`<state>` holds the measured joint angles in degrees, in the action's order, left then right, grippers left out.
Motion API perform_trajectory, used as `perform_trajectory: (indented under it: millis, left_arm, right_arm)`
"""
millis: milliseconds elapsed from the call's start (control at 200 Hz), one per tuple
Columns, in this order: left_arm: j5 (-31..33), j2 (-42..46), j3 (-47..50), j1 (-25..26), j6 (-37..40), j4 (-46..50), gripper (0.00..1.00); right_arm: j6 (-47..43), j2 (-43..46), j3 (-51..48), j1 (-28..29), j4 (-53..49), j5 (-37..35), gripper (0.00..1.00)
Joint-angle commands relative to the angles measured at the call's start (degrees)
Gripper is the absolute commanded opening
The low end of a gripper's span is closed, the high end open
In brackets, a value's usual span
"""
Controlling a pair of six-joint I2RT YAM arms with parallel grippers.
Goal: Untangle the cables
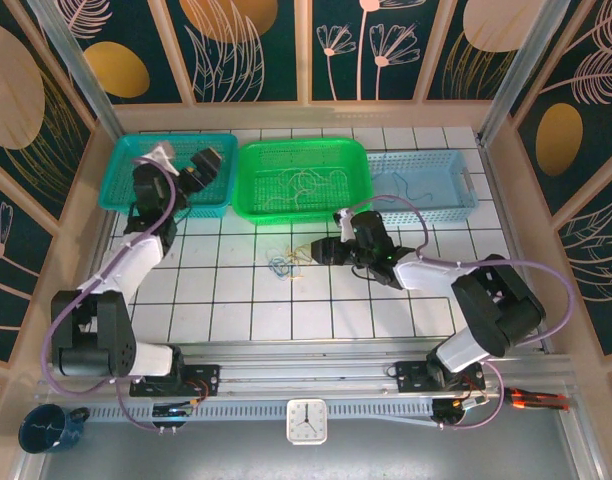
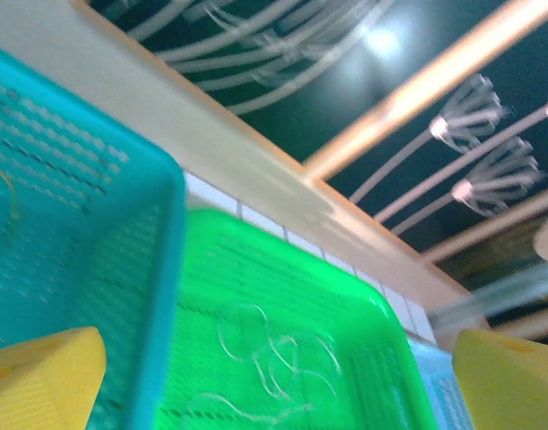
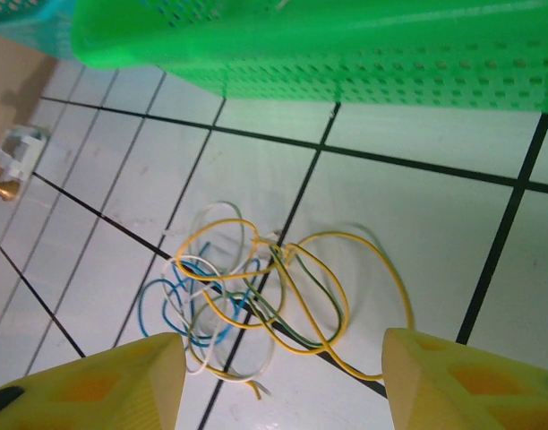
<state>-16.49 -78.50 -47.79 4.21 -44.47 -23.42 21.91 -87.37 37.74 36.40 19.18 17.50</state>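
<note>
loosely looped thin cables [image 3: 256, 300] lie on glossy tiled table [image 3: 417, 233].

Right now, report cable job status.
Left gripper open, over edge of teal basket. Right gripper open, above cables tangled on table, not gripping. Green basket just beyond.

From high up we look down on the whole counter [image 1: 226, 300]. Only the right wrist camera sits close and low, but both wrist cameras see the green basket [image 2: 283, 260].
</note>
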Motion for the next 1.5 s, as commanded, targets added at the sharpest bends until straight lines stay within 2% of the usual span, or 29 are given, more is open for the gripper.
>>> perform_trajectory:
  millis: [0,95,220,661,761,861,981,1071,1366,1496]
  left_arm:
    - [0.6,3.4,4.2,4.6,-4.7,-2.4,0.99]
    - [3.6,5.2,7.7,9.2,-6.2,-3.3,0.99]
    - [5.9,7.1,10.6,12.7,-7.6,-3.5,0.99]
    - [4.2,8.8,13.4,13.9,-10.8,-4.1,0.99]
    - [3.9,9.0,13.9,14.2,-11.7,-4.7,0.99]
    - [3.7,9.3,14.1,14.7,-12.2,-5.0,0.99]
    - [3.9,9.4,14.1,15.6,-12.8,-5.1,0.99]
    - [4.1,9.4,14.3,16.5,-12.8,-5.1,0.99]
    - [4.0,9.0,17.0,18.3,-13.2,-7.2,0.99]
    - [4.1,8.8,18.3,19.2,-13.9,-8.9,0.99]
  right_arm:
    - [-4.3,-1.8,1.6,-0.2,0.5,0.2,0.58]
    - [-7.0,-3.5,2.3,-0.1,-0.2,0.5,0.58]
    - [-9.3,-5.7,3.7,0.2,-1.3,0.6,0.57]
    - [-11.8,-14.4,9.5,2.2,-1.5,-0.5,0.50]
    - [-12.0,-15.6,9.8,2.2,-1.3,-0.7,0.45]
    - [-12.4,-16.2,9.5,2.2,-1.6,-1.4,0.32]
    - [-12.5,-14.8,8.9,2.1,-2.2,-1.9,0.11]
    - [-12.4,-12.2,8.2,2.2,-2.8,-1.8,0.00]
    - [-8.3,0.5,4.3,2.1,-3.0,0.4,0.00]
    - [-6.6,2.7,2.9,2.2,-1.9,1.0,0.00]
